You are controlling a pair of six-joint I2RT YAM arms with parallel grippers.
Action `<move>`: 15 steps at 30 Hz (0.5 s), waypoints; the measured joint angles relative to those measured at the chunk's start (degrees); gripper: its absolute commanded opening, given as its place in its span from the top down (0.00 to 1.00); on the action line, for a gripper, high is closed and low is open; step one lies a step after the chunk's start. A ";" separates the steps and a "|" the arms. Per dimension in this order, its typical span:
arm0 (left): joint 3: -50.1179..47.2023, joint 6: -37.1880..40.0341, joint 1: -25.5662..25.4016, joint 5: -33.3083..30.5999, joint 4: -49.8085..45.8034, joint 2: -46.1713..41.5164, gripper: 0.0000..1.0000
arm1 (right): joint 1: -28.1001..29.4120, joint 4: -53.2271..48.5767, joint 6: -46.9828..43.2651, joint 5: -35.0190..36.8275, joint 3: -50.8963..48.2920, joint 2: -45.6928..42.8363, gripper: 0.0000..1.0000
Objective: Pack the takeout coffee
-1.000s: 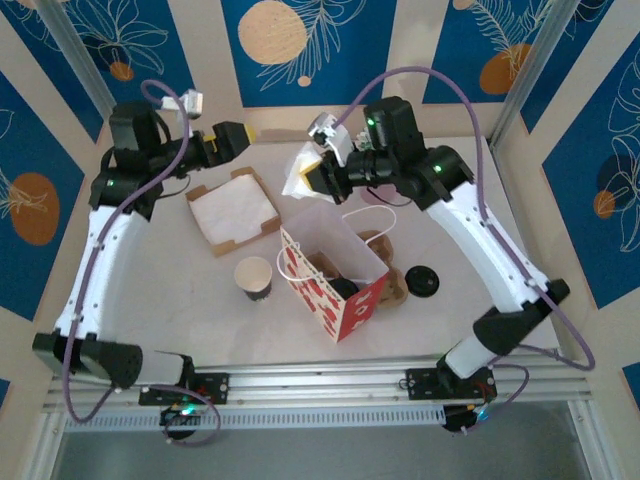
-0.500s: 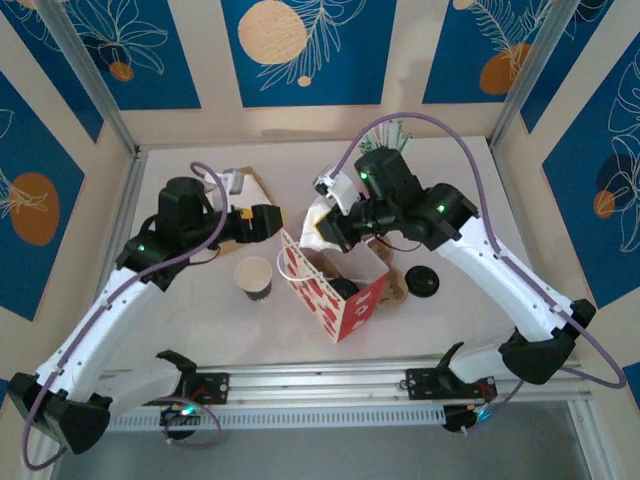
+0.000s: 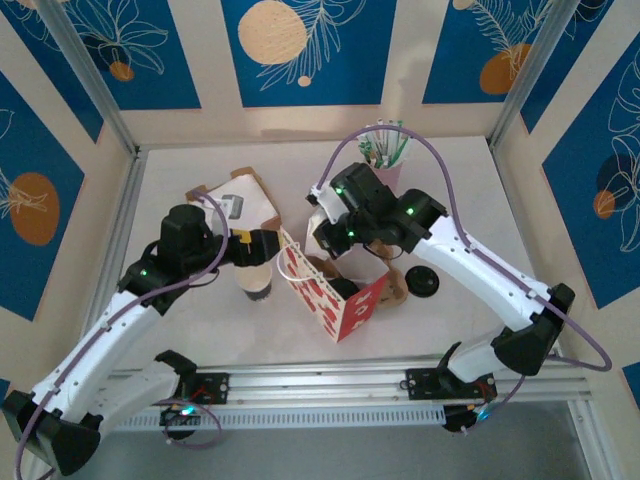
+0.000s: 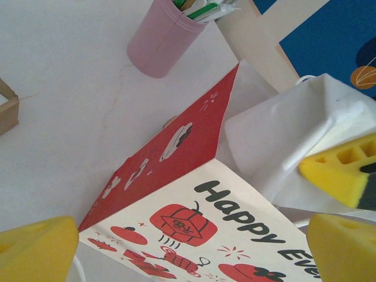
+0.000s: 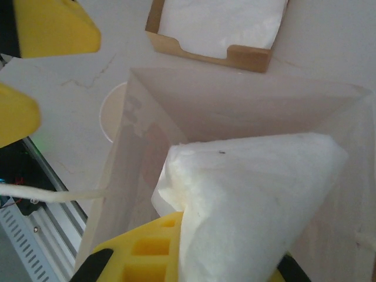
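both arms have swung in toward the bag (image 3: 340,302) — right gripper (image 3: 322,235) clamps a napkin (image 5: 252,194) over its mouth, left gripper (image 3: 262,246) gapes wide by the cup (image 3: 255,285); cup and lid (image 3: 422,281) sit unpacked beside it.

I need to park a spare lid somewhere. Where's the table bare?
Bare: the back strip of the table between the napkin box and the pink cup, and the near strip between the paper bag and the rail. Crowded: the middle, where coffee cup, bag and black lid sit close together.
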 measured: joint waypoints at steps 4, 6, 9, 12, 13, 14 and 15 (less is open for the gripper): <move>-0.85 -0.04 0.00 0.00 1.33 -0.55 0.01 | 0.00 1.36 1.05 0.15 -1.18 0.46 1.00; -1.16 -0.04 0.00 0.00 2.01 -0.55 0.01 | 0.00 2.01 1.38 0.13 -1.79 0.59 1.00; -1.53 -0.07 0.00 0.00 2.84 -0.52 0.01 | 0.00 3.04 2.01 -0.13 -2.54 1.16 1.00; -1.84 -0.31 0.00 0.00 3.52 -0.52 0.01 | 0.11 4.02 2.80 -0.61 -2.84 2.36 1.00; -1.90 -0.46 0.00 0.00 3.76 -0.52 0.01 | 0.22 4.39 3.04 -0.74 -2.99 2.80 1.00; -2.03 -0.48 0.00 0.00 4.02 -0.52 0.01 | 0.28 4.72 3.19 -0.85 -3.19 3.15 1.00; -2.19 -0.48 0.00 0.00 4.33 -0.52 0.01 | 0.35 5.05 3.41 -0.98 -3.37 3.45 1.00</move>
